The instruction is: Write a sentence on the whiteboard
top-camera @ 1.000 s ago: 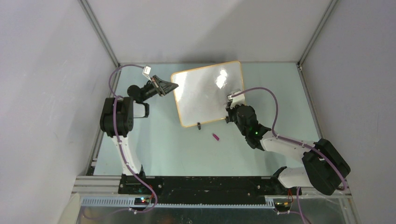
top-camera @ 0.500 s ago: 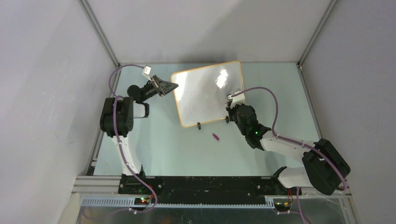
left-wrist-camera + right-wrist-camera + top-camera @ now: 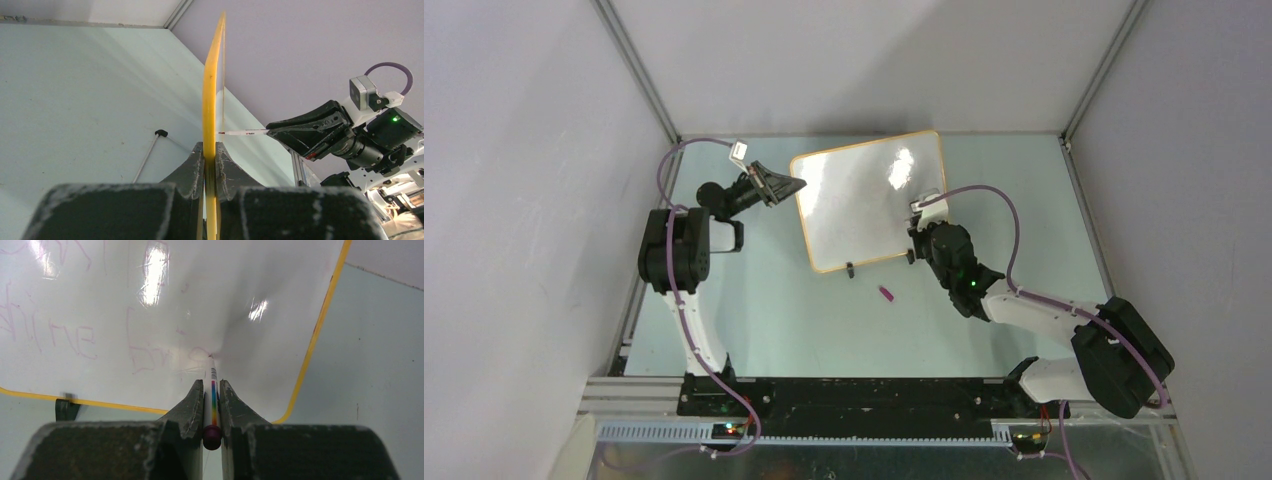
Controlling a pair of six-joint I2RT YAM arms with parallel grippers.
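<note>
The whiteboard (image 3: 864,205) stands tilted at the back of the table, white with a thin orange-yellow frame. My left gripper (image 3: 792,186) is shut on its left edge; the left wrist view shows the yellow edge (image 3: 210,95) pinched between both fingers. My right gripper (image 3: 915,228) is shut on a thin white marker (image 3: 212,392) with a rainbow stripe and a purple end. The marker's tip touches the board's face (image 3: 165,305) near its lower right corner. Faint pink handwriting (image 3: 70,332) runs across the board to the left of the tip.
A small purple cap (image 3: 886,293) lies on the table (image 3: 804,310) in front of the board. A black clip foot (image 3: 65,408) sits under the board's lower edge. Enclosure walls and metal posts ring the table.
</note>
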